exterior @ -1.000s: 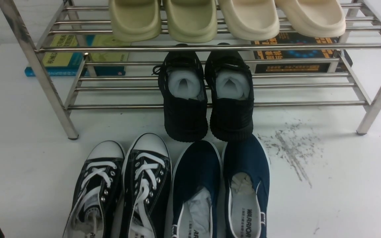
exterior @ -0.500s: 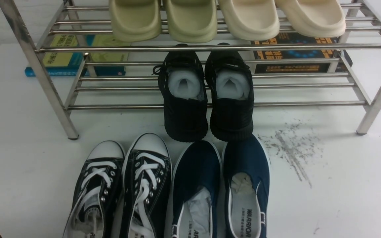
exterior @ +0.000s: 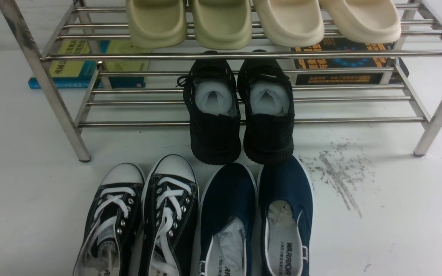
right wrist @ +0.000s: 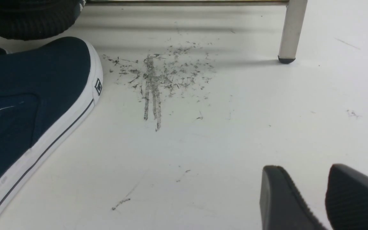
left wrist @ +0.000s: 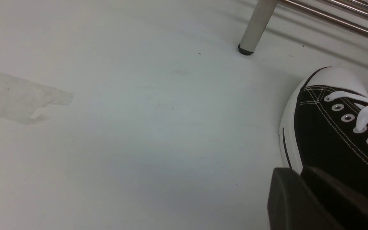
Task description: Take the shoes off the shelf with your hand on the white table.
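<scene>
Sneakers [exterior: 140, 218] stand off the shelf [exterior: 244, 55] on the worktop [exterior: 397, 214], toes toward it, long axis front-to-back. Left hand [left wrist: 324, 201], nearer, sits beside the outer sneaker, apparently closed, empty. Right hand [right wrist: 324, 198], narrowly parted, empty, lies well apart.

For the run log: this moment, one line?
black canvas lace-up sneakers: on white table, off steel-rod shelf | left tool: shut | right tool: open

Black white-laced shoes [exterior: 140, 218], navy slip-ons [exterior: 255, 222], grey-scuffed white table [exterior: 397, 214]
</scene>
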Tool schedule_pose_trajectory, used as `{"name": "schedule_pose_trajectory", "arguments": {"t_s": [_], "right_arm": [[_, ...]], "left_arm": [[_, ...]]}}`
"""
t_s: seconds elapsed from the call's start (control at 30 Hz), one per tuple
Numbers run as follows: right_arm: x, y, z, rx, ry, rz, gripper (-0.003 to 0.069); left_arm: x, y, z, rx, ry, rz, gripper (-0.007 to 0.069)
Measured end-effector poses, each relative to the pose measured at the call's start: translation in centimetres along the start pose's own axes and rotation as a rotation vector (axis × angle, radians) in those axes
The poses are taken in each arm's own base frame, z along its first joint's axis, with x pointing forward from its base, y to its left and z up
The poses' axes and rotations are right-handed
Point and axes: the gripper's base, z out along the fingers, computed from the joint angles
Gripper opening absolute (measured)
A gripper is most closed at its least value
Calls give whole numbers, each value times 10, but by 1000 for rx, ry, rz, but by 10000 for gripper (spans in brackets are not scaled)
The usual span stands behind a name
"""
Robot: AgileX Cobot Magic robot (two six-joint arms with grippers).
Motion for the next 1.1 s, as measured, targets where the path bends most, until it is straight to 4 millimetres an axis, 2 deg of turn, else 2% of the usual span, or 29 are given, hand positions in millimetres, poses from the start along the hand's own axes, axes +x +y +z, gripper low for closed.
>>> {"name": "schedule_pose_trajectory", "arguments": {"t_s": [1.1], "right_arm": [[0, 0, 0, 0, 0, -1, 239]], "left_arm": [[-1, 1, 0, -8, -9, 23, 90]]}}
